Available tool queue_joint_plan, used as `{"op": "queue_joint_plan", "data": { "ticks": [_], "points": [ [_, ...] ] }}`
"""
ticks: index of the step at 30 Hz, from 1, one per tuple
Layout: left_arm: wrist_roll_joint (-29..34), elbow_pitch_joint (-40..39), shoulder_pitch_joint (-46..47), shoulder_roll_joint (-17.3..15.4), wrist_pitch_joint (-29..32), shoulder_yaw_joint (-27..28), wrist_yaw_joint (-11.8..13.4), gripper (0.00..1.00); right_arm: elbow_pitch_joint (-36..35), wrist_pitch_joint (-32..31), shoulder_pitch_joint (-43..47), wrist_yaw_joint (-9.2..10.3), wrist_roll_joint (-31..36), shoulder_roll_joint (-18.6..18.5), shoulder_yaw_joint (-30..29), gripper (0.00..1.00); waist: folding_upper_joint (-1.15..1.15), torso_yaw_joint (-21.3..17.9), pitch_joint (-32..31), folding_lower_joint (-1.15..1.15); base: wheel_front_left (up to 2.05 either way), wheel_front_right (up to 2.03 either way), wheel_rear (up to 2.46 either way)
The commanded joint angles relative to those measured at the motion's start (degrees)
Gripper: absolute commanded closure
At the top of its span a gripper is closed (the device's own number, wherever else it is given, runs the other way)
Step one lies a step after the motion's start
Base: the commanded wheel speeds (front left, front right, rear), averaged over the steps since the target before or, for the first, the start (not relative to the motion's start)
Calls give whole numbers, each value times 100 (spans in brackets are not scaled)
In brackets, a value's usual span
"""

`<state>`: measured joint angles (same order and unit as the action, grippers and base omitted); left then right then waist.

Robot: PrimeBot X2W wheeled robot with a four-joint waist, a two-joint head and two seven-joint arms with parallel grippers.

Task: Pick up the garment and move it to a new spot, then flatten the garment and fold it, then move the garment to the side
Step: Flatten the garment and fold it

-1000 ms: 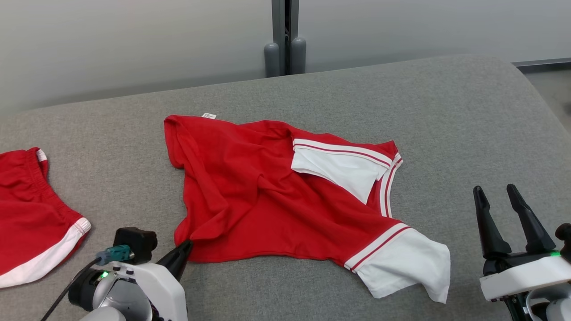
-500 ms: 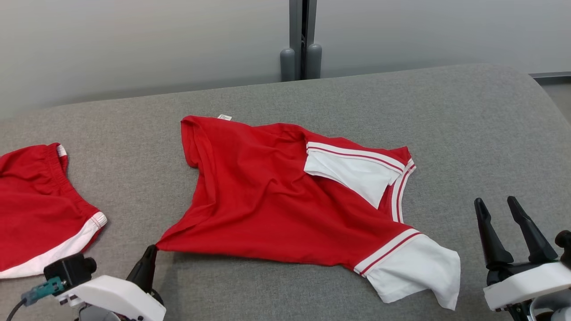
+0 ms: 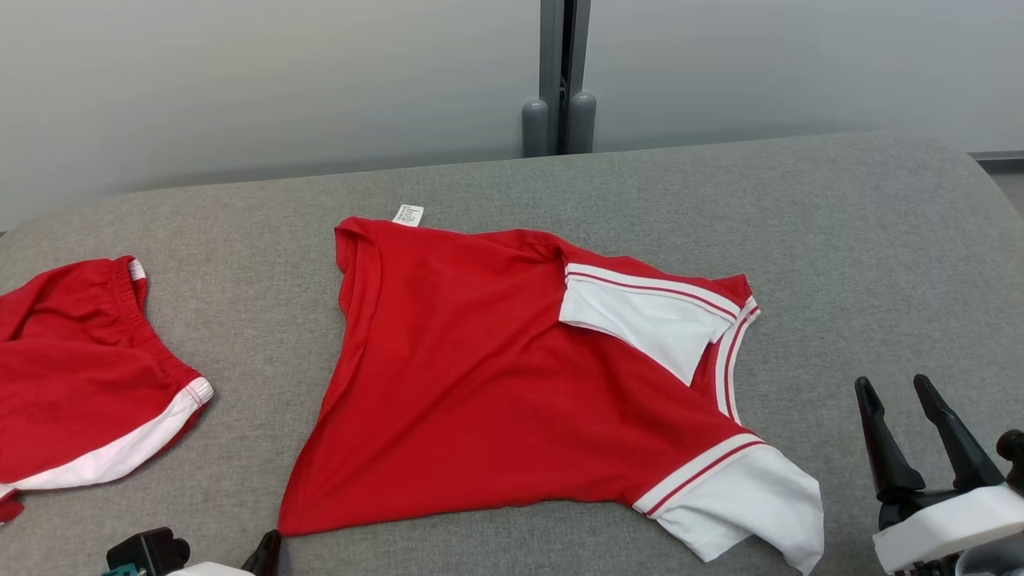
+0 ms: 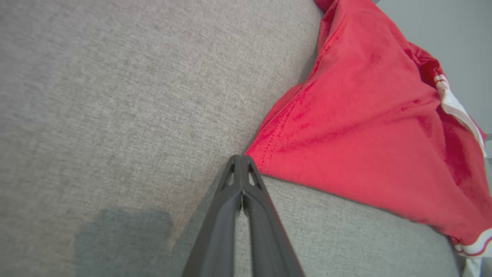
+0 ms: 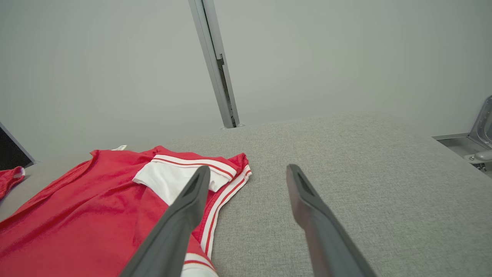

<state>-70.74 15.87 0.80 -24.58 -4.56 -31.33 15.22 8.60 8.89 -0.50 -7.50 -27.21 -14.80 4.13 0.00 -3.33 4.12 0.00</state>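
Note:
The garment, a red shirt with white sleeves and striped trim, lies spread on the grey padded table. My left gripper sits at the bottom edge of the head view, shut on the shirt's near-left hem corner. The left wrist view shows its closed fingertips meeting that corner of the garment. My right gripper stands open at the lower right, apart from the shirt's white sleeve. In the right wrist view, the right gripper has nothing between its fingers, and the garment lies to their left.
A second red garment with white trim lies at the table's left edge. A grey post stands against the pale wall behind the table's far edge. Bare grey tabletop stretches to the right of the shirt.
My left gripper has drawn the shirt's hem corner toward the near left, and the wrinkled left side has stretched flat. The head camera has also shifted. The right gripper stays open.

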Motion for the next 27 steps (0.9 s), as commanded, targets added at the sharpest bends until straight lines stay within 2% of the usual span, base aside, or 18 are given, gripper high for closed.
{"op": "queue_joint_plan", "data": {
  "ticks": [1,2,3,6,10,18,24,27],
  "points": [
    [18,93,112,22,-24,-10,-57,89,21,-10,74,1,-12,-26,-27,0,0,10,-18,0,0,0,0],
    [-5,142,137,75,-40,-6,-95,51,23,-11,84,1,-12,-21,-33,0,0,17,-24,0,0,0,0],
    [-17,185,158,97,-50,-10,-124,0,21,-11,86,1,-9,-12,-40,0,0,24,-31,0,0,0,0],
    [124,239,236,45,-152,-28,-131,0,-5,1,101,1,-4,14,-58,0,0,35,-51,0,0,0,0],
    [354,28,353,-88,-418,50,-19,0,-99,83,130,1,30,50,-132,0,0,56,-79,0,0,0,0],
    [1032,-967,560,-322,-928,247,305,0,-376,237,112,1,120,195,-269,0,0,92,-233,0,0,0,0],
    [1737,-1667,577,-282,-1057,643,499,0,-653,393,51,1,273,345,-357,0,0,96,-304,0,0,0,0],
    [2212,-1941,487,-161,-1064,993,549,0,-816,447,88,1,405,452,-400,0,0,94,-307,0,0,0,0]
  ]
}}
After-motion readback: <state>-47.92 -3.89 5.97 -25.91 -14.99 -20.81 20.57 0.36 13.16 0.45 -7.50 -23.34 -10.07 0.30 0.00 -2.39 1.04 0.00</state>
